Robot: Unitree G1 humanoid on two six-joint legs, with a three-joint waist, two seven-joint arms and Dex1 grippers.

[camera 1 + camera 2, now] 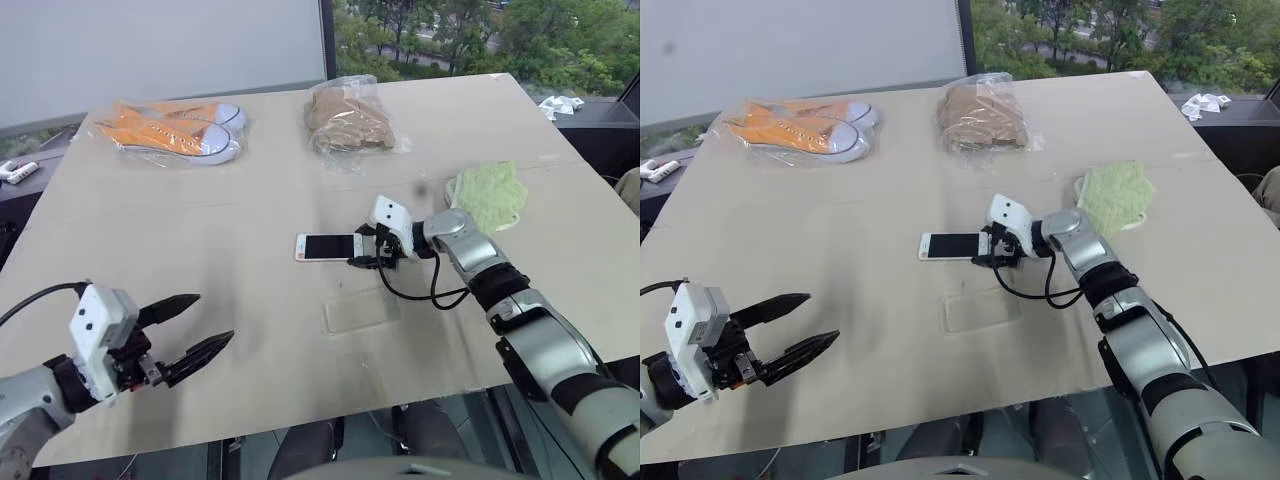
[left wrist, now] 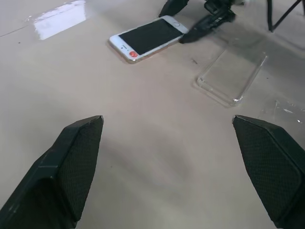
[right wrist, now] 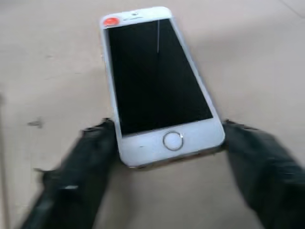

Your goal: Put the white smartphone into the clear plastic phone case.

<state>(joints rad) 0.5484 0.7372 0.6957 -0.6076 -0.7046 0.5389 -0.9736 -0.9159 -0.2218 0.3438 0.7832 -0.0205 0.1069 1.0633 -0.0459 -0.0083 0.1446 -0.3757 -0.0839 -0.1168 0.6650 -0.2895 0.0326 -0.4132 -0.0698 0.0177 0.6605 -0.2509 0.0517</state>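
The white smartphone point(image 1: 328, 246) lies flat, screen up, mid-table. My right gripper point(image 3: 169, 131) reaches it from the right, with one black finger against each long edge at the home-button end, closing on it. The clear plastic phone case point(image 1: 362, 312) lies empty on the table just nearer me than the phone; its glinting edges also stand out in the left wrist view point(image 2: 233, 74). My left gripper point(image 1: 215, 318) hovers open near the front left of the table, well away from both, with nothing between its fingers.
A clear bag of orange shoes point(image 1: 175, 130) and a bagged brown item point(image 1: 348, 120) sit at the back of the table. A green cloth point(image 1: 488, 195) lies right of my right arm. A black cable point(image 1: 420, 290) loops beside the case.
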